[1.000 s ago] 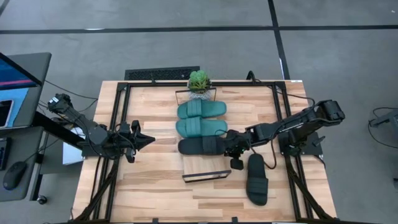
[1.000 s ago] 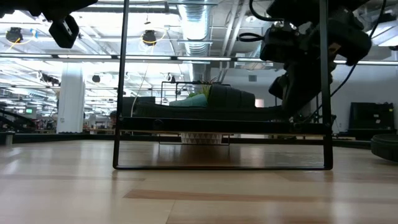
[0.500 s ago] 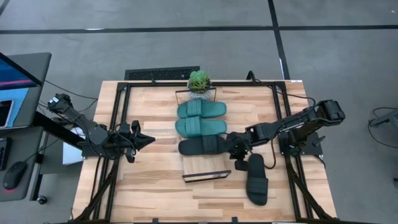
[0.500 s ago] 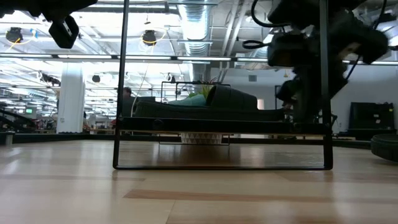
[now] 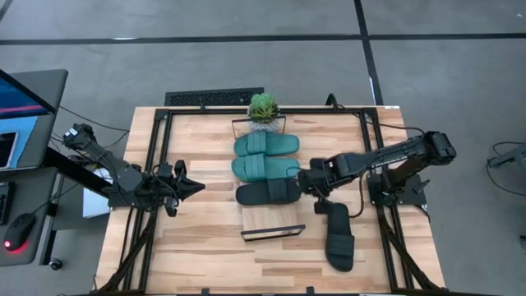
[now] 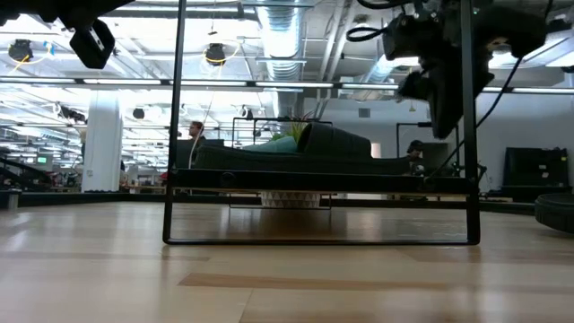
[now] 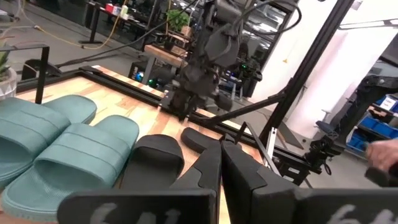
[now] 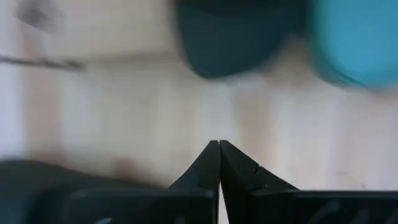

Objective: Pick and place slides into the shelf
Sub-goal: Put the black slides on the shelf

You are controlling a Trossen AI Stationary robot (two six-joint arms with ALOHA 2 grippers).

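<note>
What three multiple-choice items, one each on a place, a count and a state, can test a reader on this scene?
1. Where does the fourth slide lie?
A. on the tabletop, right of the shelf
B. on the shelf
C. on the floor

2. How many teal slides are on the shelf?
A. one
B. two
C. three

3. How is the right gripper?
A. shut on a slide
B. wide open
C. shut, empty

Answers: 1 A, the black slide lies off the shelf. 2 B, two teal slides side by side. 3 C, the right gripper has its fingers together, holding nothing.

No text, label, brand, number or sign can be read on anything in these views.
</note>
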